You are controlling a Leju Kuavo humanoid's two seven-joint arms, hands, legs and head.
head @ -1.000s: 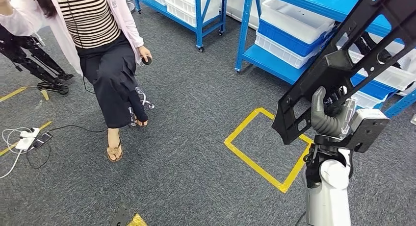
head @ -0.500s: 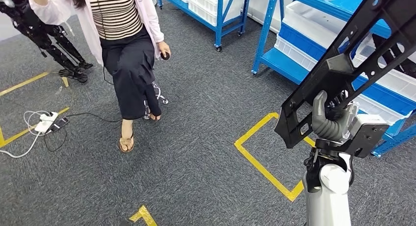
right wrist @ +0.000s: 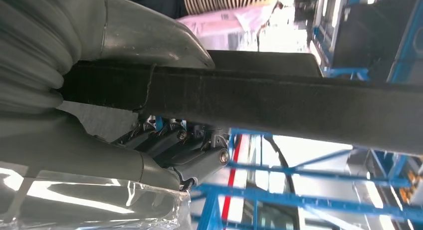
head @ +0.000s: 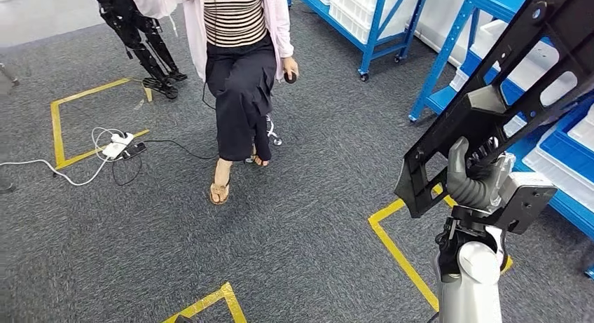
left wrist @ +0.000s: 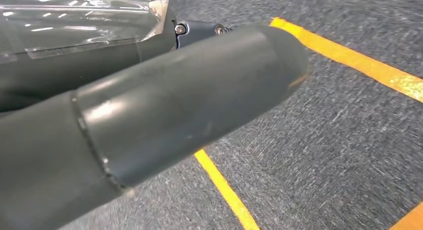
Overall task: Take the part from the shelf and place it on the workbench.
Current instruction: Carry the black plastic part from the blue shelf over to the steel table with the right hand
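The part (head: pixel 504 92) is a long black frame with cut-outs, standing slanted up at the right of the head view. My right hand (head: pixel 476 176) grips its lower end, thumb wrapped over the front face. In the right wrist view the part (right wrist: pixel 299 105) is a dark bar running out of the right hand (right wrist: pixel 75 50), clamped between thumb and fingers. My left hand (left wrist: pixel 149 115) hangs over grey carpet with its thumb stretched out and nothing in it.
A person (head: pixel 242 64) sits ahead on a stool. Blue shelves (head: pixel 371 15) with white bins stand behind, and another blue rack (head: pixel 553 148) is close on the right. Yellow tape (head: pixel 399 246) marks the carpet. A power strip with cables (head: pixel 115 146) lies at the left.
The whole view has swung, so the person, shelves and floor marks slid rightward in the picture. My right hand holds the part the same way.
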